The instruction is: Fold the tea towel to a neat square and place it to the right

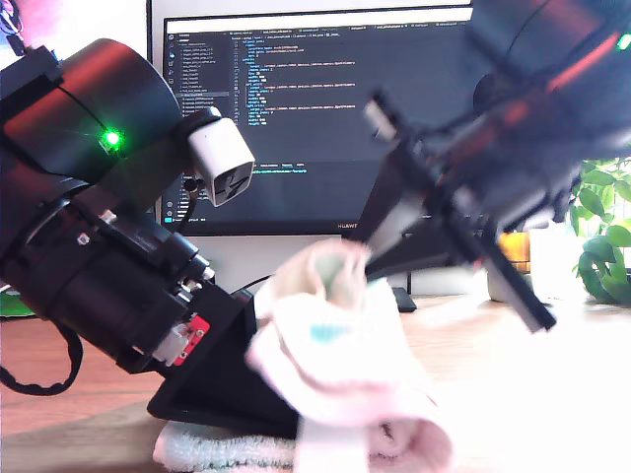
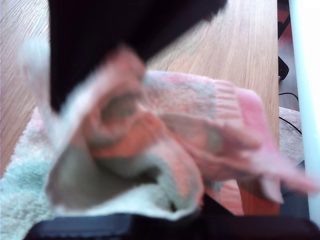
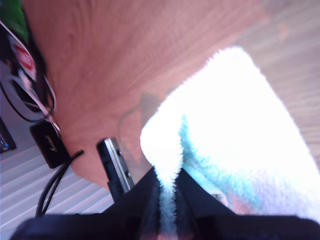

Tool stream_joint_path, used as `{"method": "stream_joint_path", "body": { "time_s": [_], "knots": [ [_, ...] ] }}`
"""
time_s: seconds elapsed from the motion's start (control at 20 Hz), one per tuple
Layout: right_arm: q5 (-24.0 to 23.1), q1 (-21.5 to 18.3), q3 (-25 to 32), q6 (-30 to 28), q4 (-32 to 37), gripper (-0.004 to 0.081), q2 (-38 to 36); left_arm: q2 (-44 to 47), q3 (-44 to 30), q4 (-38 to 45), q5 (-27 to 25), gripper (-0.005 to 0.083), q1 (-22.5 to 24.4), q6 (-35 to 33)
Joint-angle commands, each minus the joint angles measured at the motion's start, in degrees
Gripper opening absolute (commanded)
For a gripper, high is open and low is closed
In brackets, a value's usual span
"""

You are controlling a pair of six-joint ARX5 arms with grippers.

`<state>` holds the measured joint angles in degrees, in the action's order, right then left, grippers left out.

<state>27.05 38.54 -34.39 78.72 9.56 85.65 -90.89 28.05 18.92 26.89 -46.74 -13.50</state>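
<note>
Fold step | you have the tea towel [image 1: 340,345] lifted above the wooden table [image 1: 552,365], part trailing on it | my first gripper [image 2: 150,107] clamps a bunched fold; my second gripper [image 3: 167,192] pinches an edge | next: carry the edge over, lay flat | monitor [image 1: 315,108] and plant [image 1: 603,232] behind.

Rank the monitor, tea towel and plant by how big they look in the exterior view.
1. Monitor
2. Tea towel, though nearness to the camera inflates it
3. Plant, partly cut off at the exterior view's right edge
</note>
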Motion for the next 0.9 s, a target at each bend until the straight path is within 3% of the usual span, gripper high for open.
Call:
{"method": "stream_joint_path", "body": {
  "time_s": [0.0,0.2,0.5,0.75,0.85],
  "knots": [
    [-0.2,1.3,-0.2,1.2,2.1,-0.0013,1.0,-0.6,-0.8,0.2,-0.4,-0.002,-0.2,0.0],
    [-1.2,2.3,-0.7,3.0,4.7,-0.0013,3.2,-0.6,-0.8,-0.6,-0.4,-0.002,-0.2,0.0],
    [-3.9,3.1,-2.1,1.2,4.7,-0.0001,7.7,-0.6,-0.8,-0.5,-0.4,-0.002,-0.2,0.0],
    [-5.0,4.2,-2.1,-1.4,4.8,0.0216,12.8,0.0,-0.8,0.4,-0.4,-0.0019,-0.2,0.0],
    [-4.1,4.3,-2.2,-2.6,5.8,0.0237,13.0,0.7,-0.8,-0.3,-0.4,-0.0019,-0.2,0.1]
  ]
}}
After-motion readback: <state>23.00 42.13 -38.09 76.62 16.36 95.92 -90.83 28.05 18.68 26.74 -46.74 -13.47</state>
